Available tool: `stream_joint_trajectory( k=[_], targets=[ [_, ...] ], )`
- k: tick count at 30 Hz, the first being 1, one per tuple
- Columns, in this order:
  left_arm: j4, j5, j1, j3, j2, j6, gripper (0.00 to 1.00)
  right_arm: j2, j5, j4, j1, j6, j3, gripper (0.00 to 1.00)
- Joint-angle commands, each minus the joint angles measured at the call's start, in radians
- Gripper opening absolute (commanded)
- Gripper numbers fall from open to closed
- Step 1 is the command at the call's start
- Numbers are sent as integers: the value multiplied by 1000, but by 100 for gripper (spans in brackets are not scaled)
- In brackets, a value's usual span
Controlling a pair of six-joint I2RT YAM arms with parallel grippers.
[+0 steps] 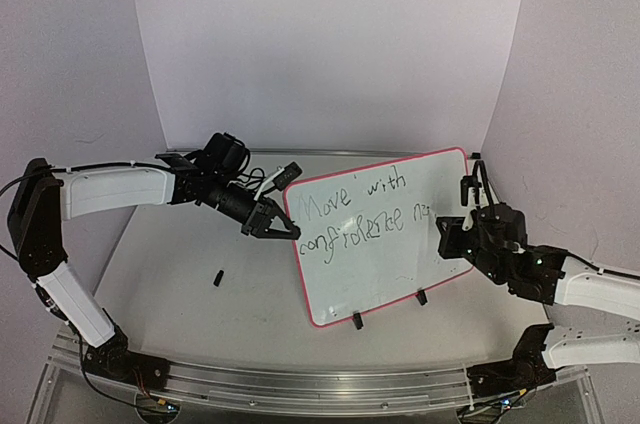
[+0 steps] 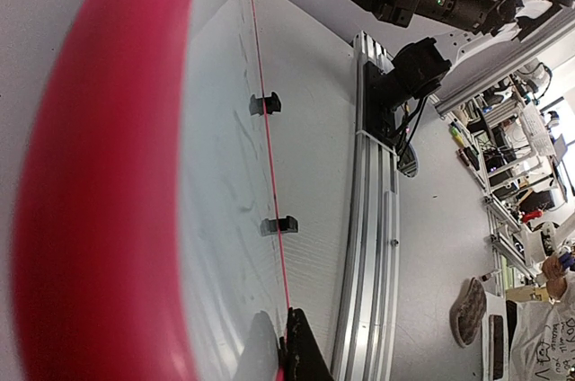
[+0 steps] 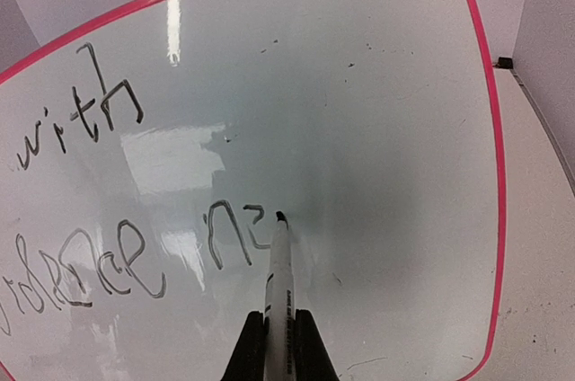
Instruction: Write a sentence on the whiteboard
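The whiteboard [image 1: 385, 274] stands tilted on two black clip feet, its pink-red rim all round. The sentence [image 1: 355, 212] reads "Move with" over a second slanted row; its end shows in the right wrist view [image 3: 229, 233]. My left gripper [image 1: 280, 229] is shut on the board's left rim, the rim [image 2: 99, 183] filling the left wrist view and the gripper [image 2: 289, 345] closed on it. My right gripper [image 1: 447, 234] is shut on a white marker [image 3: 279, 287]. The marker's black tip touches the board [image 3: 377, 93] just right of the last letters.
A small black cap [image 1: 217, 278] lies on the table left of the board. An aluminium rail [image 1: 300, 379] runs along the near edge, also seen in the left wrist view [image 2: 368, 219]. White backdrop walls close in the back and sides.
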Motion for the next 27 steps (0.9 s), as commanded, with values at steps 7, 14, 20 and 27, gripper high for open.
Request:
stream_joint_trajectory(
  k=[7,14,20,27],
  targets=[
    [-72,-2,-37,9,23,93,0,-45,-37,37,-5,-13,20,0],
    [-73,-5,-37,9,24,93,0,-92,9,27,-5,-5,7,0],
    [-72,-4,-37,8,24,93,0,-29,26,15,-5,-8,22,0],
    [-73,-6,-37,8,23,95,0,-5,43,23,-5,-27,29,0]
  ],
)
